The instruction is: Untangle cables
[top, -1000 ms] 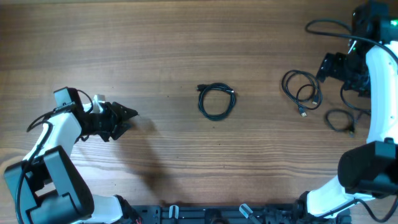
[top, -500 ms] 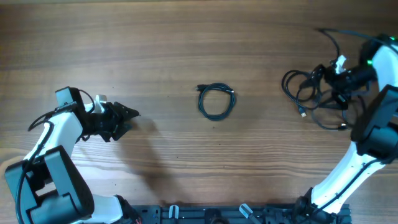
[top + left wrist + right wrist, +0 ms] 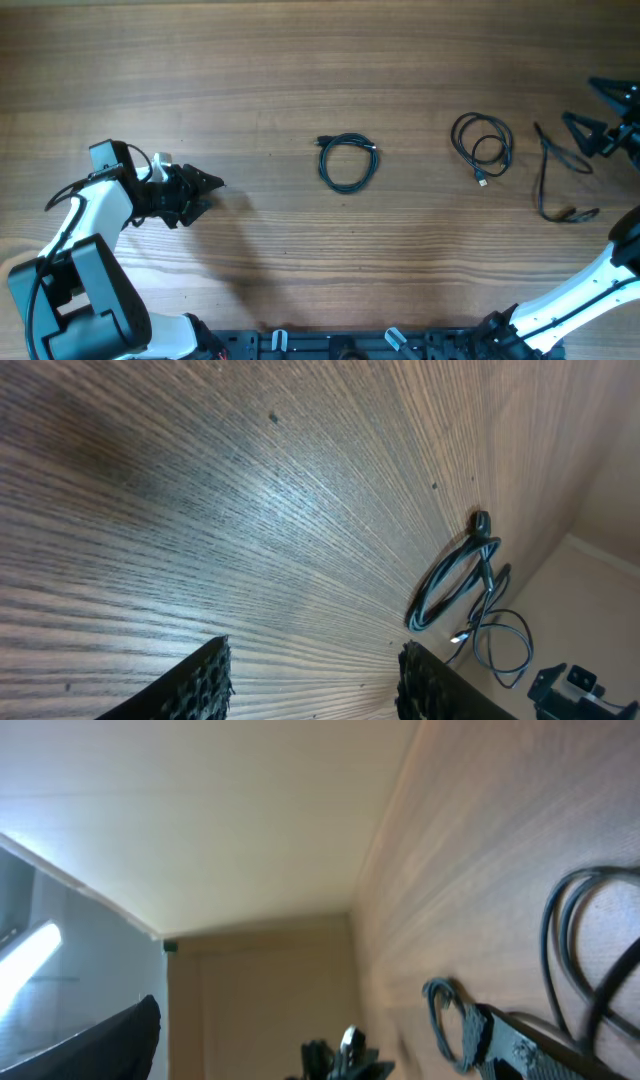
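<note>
Three black cables lie apart on the wooden table. A tight coil is at the centre. A looser coil is to its right. A third cable is pulled out in a long loop near the right edge. My right gripper is open at the far right edge, beside that third cable's upper end, with nothing between its fingers. My left gripper is open and empty at the left, pointing at the centre coil, well short of it.
The left wrist view shows the looser coil beyond the centre one. In the right wrist view cable loops lie close by and the centre coil farther off. Bare wood lies between the cables.
The right arm swung out to the right edge, dragging one cable clear of the looser coil, and its gripper now stands open. The left arm has not moved.
</note>
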`<action>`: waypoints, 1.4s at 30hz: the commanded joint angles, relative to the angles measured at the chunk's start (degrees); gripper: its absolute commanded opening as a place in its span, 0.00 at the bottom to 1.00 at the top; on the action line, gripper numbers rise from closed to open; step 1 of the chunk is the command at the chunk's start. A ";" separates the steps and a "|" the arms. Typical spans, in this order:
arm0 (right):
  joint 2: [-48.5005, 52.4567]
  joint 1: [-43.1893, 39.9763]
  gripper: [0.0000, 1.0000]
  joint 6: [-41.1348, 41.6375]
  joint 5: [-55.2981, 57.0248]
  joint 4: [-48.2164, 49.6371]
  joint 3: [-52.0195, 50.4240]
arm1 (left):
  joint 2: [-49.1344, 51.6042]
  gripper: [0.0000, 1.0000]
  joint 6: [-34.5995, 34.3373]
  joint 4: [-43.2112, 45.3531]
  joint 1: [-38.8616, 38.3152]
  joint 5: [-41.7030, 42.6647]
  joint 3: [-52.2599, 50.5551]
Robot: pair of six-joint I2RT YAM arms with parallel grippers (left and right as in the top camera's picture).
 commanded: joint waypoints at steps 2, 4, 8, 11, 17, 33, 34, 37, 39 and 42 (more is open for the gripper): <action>-0.22 0.35 1.00 16.37 -2.64 1.99 0.22 | 0.00 0.56 0.46 -0.02 -0.20 -0.33 -0.11; -0.22 0.72 1.00 12.48 0.50 1.99 0.22 | 0.00 0.57 0.48 0.00 -0.20 -0.33 -0.11; -0.22 2.97 1.00 11.89 9.18 2.01 0.22 | 0.00 0.56 0.48 0.00 -0.20 -0.83 -0.11; -0.22 8.83 1.00 11.87 9.25 2.69 0.22 | 0.00 0.57 0.50 -0.02 -0.20 -1.18 -0.11; -0.22 24.74 1.00 11.93 12.35 9.42 0.22 | 0.00 0.57 0.50 0.04 -0.20 -1.20 -0.11; -0.48 55.91 0.80 23.39 49.48 14.71 4.00 | 0.00 0.56 0.50 -0.28 -0.20 -3.54 -0.11; -0.76 54.90 0.79 24.09 53.64 9.57 6.08 | 0.00 0.56 0.50 -0.28 -0.20 -3.56 -0.11; -3.10 52.57 0.77 24.11 65.35 -4.00 10.14 | 0.00 0.56 0.50 -0.24 -0.20 -3.58 -0.11; -5.42 50.56 0.76 27.78 74.69 -7.91 10.54 | 0.00 0.56 0.50 -0.17 -0.20 -3.76 -0.11; -5.55 48.06 0.08 32.54 81.50 -10.01 10.05 | 0.00 0.56 0.48 0.42 -0.20 -3.76 -0.11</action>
